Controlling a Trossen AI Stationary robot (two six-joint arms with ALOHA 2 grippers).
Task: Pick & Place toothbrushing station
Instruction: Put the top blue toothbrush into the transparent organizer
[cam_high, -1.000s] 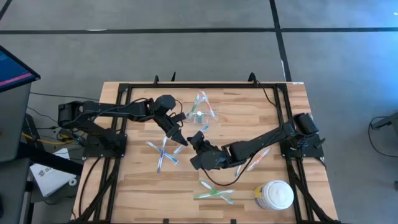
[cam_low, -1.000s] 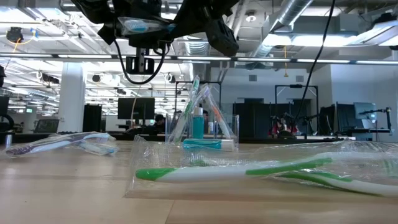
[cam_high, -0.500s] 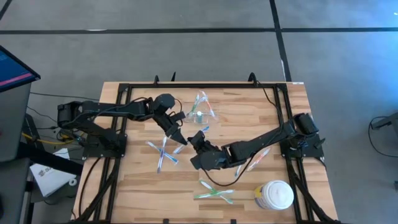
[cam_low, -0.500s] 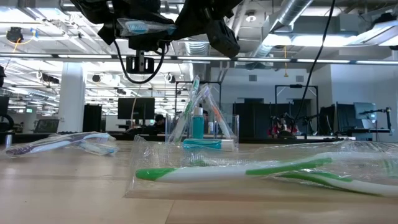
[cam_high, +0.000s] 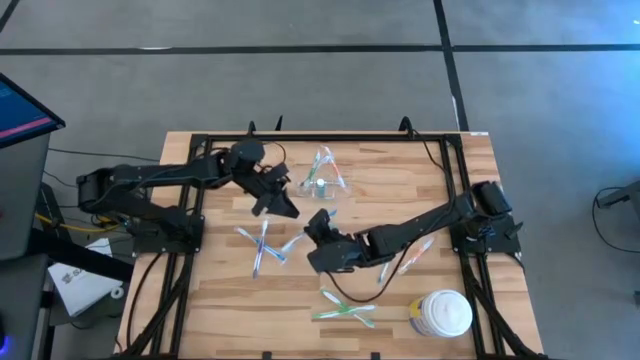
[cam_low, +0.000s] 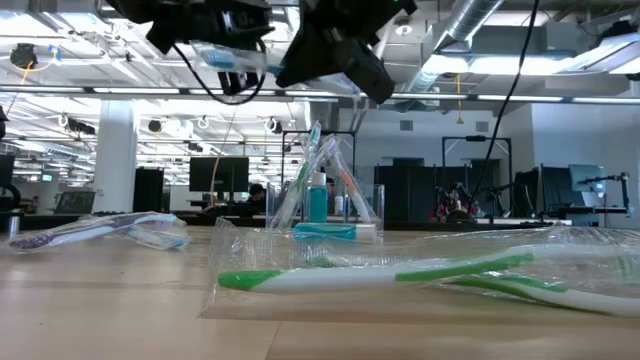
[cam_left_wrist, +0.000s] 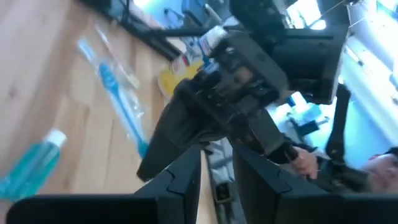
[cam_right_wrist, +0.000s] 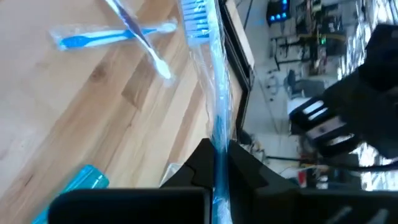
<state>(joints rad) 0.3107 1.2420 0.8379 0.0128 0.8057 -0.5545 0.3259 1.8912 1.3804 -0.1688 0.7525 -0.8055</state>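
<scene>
Left gripper (cam_high: 283, 207) is up off the table mid-left, fingers slightly parted with nothing between them in the left wrist view, so it carries nothing. Below it a crossed pair of wrapped blue toothbrushes (cam_high: 260, 245) lies flat on the wood. Right gripper (cam_high: 318, 222) sits near table centre, pinched tight on a wrapped blue toothbrush (cam_right_wrist: 208, 68) that runs straight out from between its fingers; brush is in the air, clear of the table. Just behind it the clear holder (cam_high: 321, 178) stands at the back centre with a few brushes leaning in it and a teal tube (cam_low: 317, 197) upright inside. Front centre: wrapped green toothbrushes (cam_high: 344, 309) crossed on the table. Further right, pale wrapped brushes (cam_high: 412, 258) lie beside the right arm, white jar (cam_high: 441, 314) at front right. My read: partly done, holder has some items, one brush in hand to drop in, blue pair, green pair and pale ones left to go
</scene>
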